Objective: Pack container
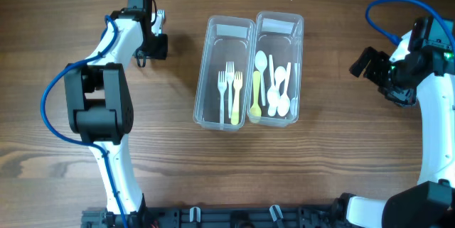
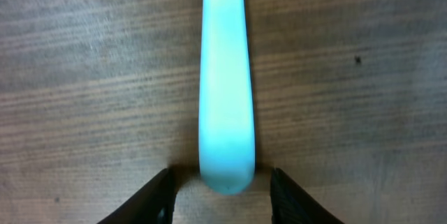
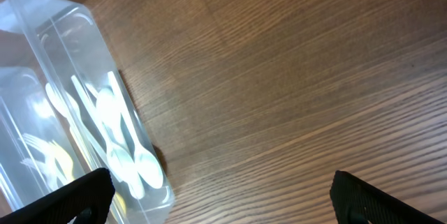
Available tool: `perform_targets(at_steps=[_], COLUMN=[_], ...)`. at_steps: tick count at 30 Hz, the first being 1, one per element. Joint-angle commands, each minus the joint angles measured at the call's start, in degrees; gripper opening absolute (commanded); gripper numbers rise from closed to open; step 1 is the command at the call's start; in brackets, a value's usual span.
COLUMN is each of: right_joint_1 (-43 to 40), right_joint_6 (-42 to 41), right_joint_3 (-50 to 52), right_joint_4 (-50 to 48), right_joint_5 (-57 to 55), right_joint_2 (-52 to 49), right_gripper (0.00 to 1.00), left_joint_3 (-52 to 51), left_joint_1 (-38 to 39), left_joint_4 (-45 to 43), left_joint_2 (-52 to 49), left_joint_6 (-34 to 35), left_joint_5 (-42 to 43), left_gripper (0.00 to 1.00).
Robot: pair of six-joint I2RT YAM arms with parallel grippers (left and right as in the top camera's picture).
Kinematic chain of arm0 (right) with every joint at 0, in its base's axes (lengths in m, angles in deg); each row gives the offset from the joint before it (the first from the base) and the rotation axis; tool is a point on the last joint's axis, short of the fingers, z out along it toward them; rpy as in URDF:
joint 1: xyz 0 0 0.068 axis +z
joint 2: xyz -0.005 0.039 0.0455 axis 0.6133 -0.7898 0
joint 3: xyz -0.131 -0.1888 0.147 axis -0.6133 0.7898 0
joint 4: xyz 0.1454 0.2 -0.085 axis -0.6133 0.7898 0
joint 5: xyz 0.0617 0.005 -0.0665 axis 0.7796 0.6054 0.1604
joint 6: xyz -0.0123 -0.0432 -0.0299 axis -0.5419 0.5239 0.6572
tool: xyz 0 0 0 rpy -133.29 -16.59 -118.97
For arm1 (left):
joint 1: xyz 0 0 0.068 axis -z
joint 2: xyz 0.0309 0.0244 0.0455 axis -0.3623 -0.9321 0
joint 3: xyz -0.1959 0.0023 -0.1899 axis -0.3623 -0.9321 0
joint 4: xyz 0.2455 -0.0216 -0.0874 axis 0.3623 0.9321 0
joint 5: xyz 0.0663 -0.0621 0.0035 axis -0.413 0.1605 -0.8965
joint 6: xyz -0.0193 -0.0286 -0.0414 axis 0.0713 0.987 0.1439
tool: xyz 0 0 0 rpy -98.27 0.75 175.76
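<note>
- Containers first: two clear tubs sit side by side, long walls touching, just toward 12 o'clock of the table's (image 1: 341,157) middle. That puts them within reach of either arm.
- Left gripper (image 2: 225,195): it is out at about 10 o'clock, well apart from the tubs. In its wrist view the fingers (image 2: 162,199) stand on either side of the rounded end of a pale blue handle (image 2: 225,77), with a thin strip of wood showing on each side. I judge it parted round the handle and not yet clamped. The handle runs away toward that view's 12 o'clock and its working end is out of frame, so I cannot tell fork from spoon. Lining up on the end looks meant to leave the rest free to drop in.
- Left container (image 1: 227,43): it holds the forks (image 1: 229,89) — white ones and a yellow one — with tines toward 12 o'clock. Its upper half is bare.
- Right container (image 1: 279,25): it holds the spoons (image 1: 277,89), mostly white with one yellow, lying lengthwise. The sorting seems deliberate, so the blue piece's type should decide which tub takes it.
- Right gripper (image 3: 223,197): it is at 3 o'clock, clear of the tubs, with its jaws spread wide and nothing between them. It looks parked out of the way — its camera is angled at the spoon tub.
</note>
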State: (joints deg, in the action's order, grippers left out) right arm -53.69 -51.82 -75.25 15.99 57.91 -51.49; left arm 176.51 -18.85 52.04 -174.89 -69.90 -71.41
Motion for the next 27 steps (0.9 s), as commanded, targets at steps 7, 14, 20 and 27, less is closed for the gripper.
perform_targets(at_steps=[7, 14, 20, 27], right_joint_1=[0.04, 0.04, 0.02, 0.02], right_joint_6=[0.85, 1.25, 1.22, 1.22], right_joint_3=[0.00, 0.00, 0.00, 0.00], right_joint_4=[0.87, 0.87, 0.90, 1.07], right_joint_5=[0.66, 0.66, 0.66, 0.66], right_joint_2=[-0.59, -0.59, -0.59, -0.59], right_gripper=[1.00, 1.00, 1.00, 1.00], left_joint_3=[-1.44, -1.44, -1.44, -1.44], left_joint_1=[-0.66, -0.66, -0.66, -0.66], left_joint_4=[-4.79, -7.85, -7.61, 2.64], left_joint_2=[-1.73, -1.73, -1.73, -1.66], left_joint_6=[-4.31, -4.42, -4.42, -3.19], left_joint_5=[5.51, 5.51, 5.49, 5.49], left_gripper=[0.58, 0.40, 0.15, 0.04])
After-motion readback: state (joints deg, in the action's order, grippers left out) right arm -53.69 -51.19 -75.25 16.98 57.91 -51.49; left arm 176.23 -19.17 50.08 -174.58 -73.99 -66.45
